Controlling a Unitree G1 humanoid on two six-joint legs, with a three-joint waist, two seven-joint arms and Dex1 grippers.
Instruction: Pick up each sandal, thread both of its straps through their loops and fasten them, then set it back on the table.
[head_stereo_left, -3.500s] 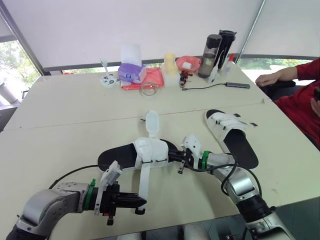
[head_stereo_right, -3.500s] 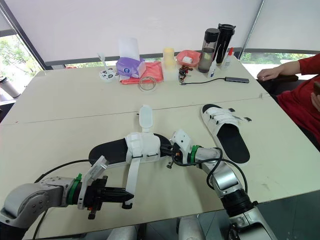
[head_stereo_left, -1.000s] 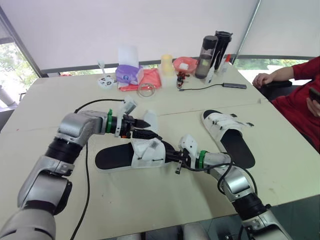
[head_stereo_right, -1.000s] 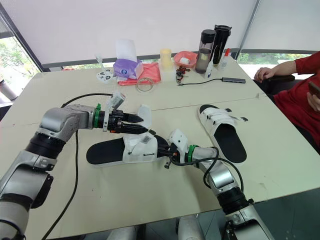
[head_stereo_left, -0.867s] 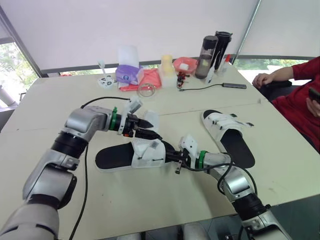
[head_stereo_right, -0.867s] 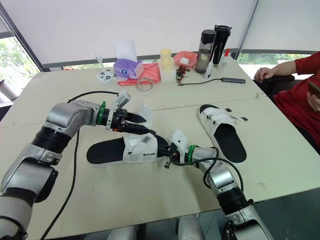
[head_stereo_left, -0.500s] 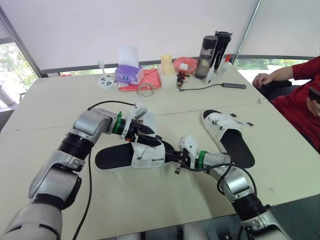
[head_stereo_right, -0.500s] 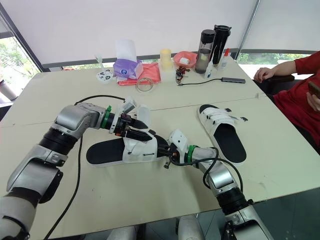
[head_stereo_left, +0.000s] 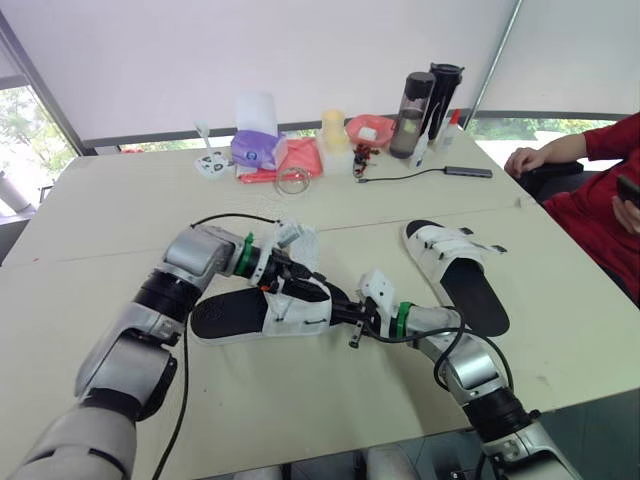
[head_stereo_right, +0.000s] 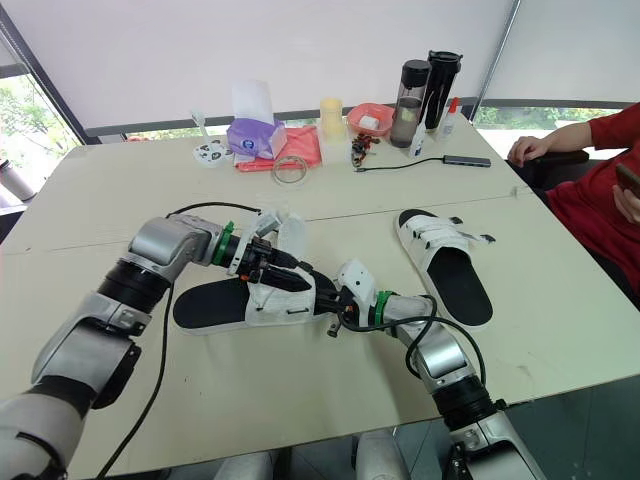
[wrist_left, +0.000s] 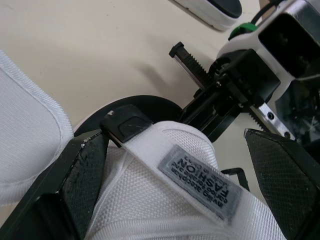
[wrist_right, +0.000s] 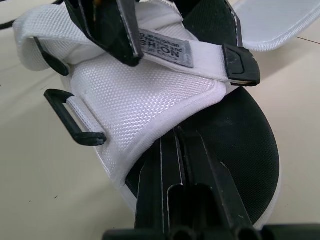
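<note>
A black-soled sandal (head_stereo_left: 228, 316) with a white upper (head_stereo_left: 298, 306) lies mid-table. My left gripper (head_stereo_left: 290, 283) is open, and its fingers (wrist_left: 82, 172) straddle the upper and the labelled strap (wrist_left: 200, 182) lying across it. The other strap flap (head_stereo_left: 303, 241) stands loose just behind them. Two black loops (wrist_right: 75, 125) stick out from the upper's side. My right gripper (head_stereo_left: 346, 316) is shut, lying on the insole with its tip (wrist_right: 176, 132) at the upper's edge. A second sandal (head_stereo_left: 458, 275) rests to the right with its straps across it.
Bottles (head_stereo_left: 422, 95), a tissue box (head_stereo_left: 258, 140), cups and a red cloth (head_stereo_left: 305, 155) crowd the far edge. A cable (head_stereo_left: 420, 172) runs along there. A person in red (head_stereo_left: 600, 190) sits at the right. The table's front edge (head_stereo_left: 330, 448) is close.
My left arm swung from the front edge round behind the sandal, then opened its gripper over the upper. The long strap now lies across the upper. My right gripper has stayed put.
</note>
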